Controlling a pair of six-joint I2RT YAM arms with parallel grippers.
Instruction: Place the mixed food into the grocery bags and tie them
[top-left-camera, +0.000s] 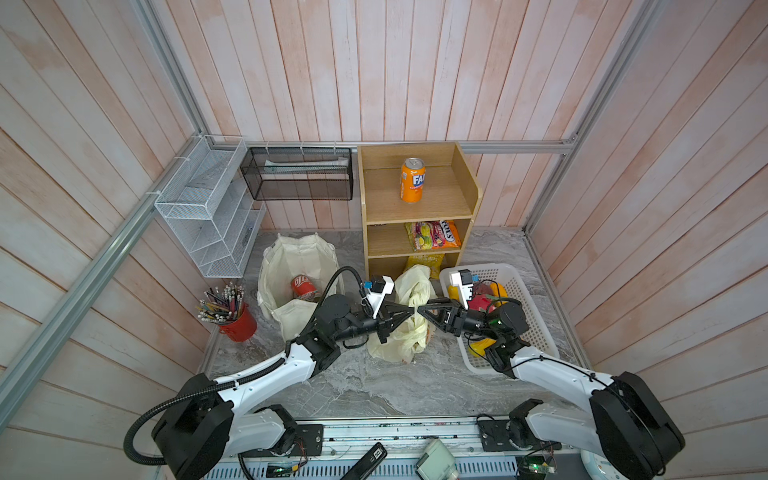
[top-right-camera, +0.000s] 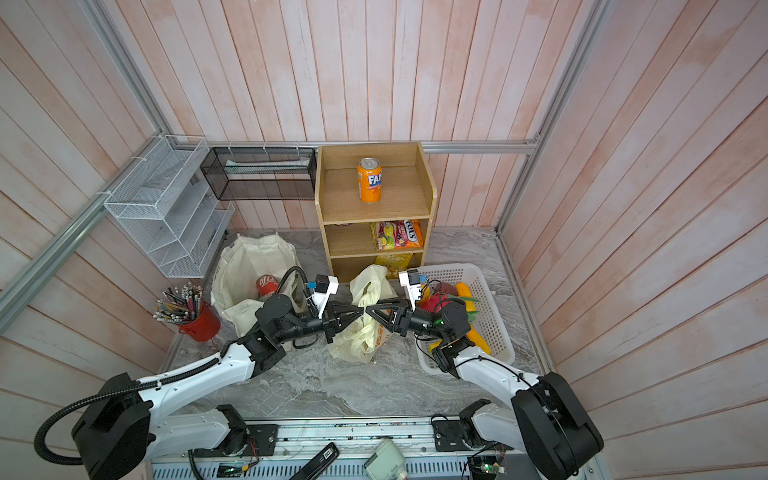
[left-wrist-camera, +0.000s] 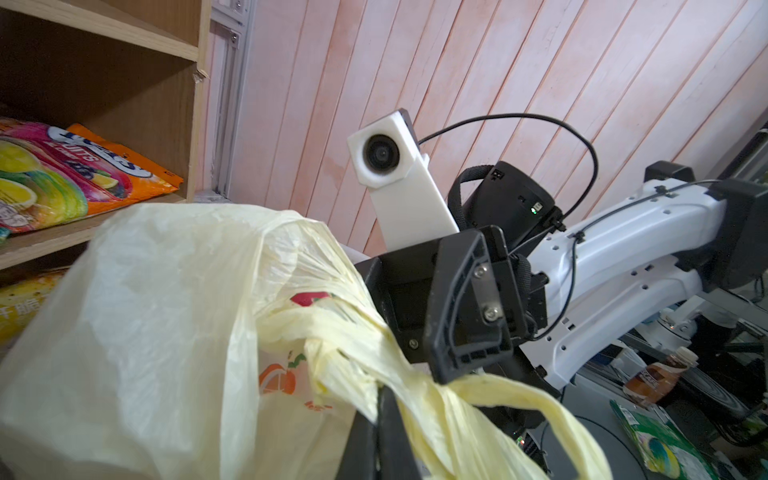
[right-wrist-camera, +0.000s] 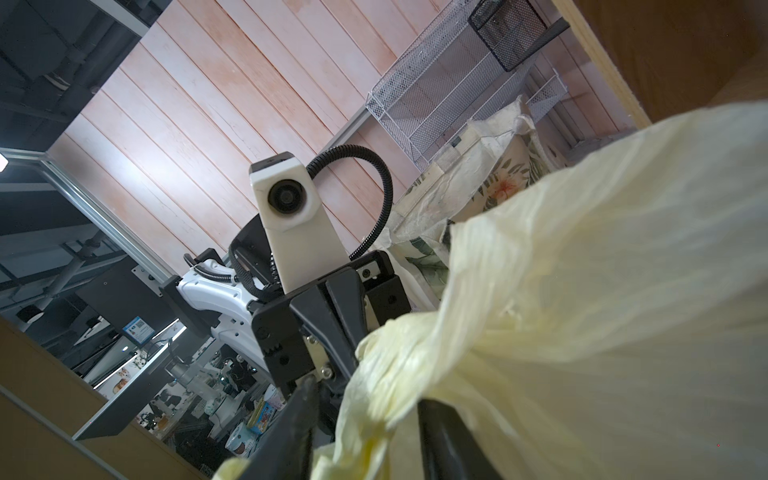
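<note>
**Item 1 – plastic carrier bag**, pale yellow with an orange-fruit print. One. It stands at the middle of the tabletop, in front of the wooden shelf unit. Its handles are drawn up into twisted strands, which reads as the tying step.

**Item 2 – left gripper**. Clamped tight on one twisted handle strand, seemingly to hold it taut while the knot is formed.

**Item 3 – right gripper**. It meets the left tip to tip above the bag. In its wrist view the fingers stand apart, with plastic lying loose between them – nothing pinched.

**Item 4 – cream cloth tote**. One, toward the tabletop's left rear, mouth open and handles untied.

**Item 5 – red cola can**. One, lying inside the tote, so already bagged.

**Item 6 – toy fruits**. Red, yellow and orange pieces in the white perforated basket along the right edge. The right arm covers part of them, so no firm count; they appear not yet bagged.

**Item 7 – shelf stock, not task goods.**
- One Fanta can, upright on the top shelf.
- One multicoloured candy packet on the middle shelf.
- One yellow packet on the lowest shelf.

**Item 8 – red pencil pot**. One, at the left edge.

**Seen only in the left wrist view:** green snack packet.
</note>
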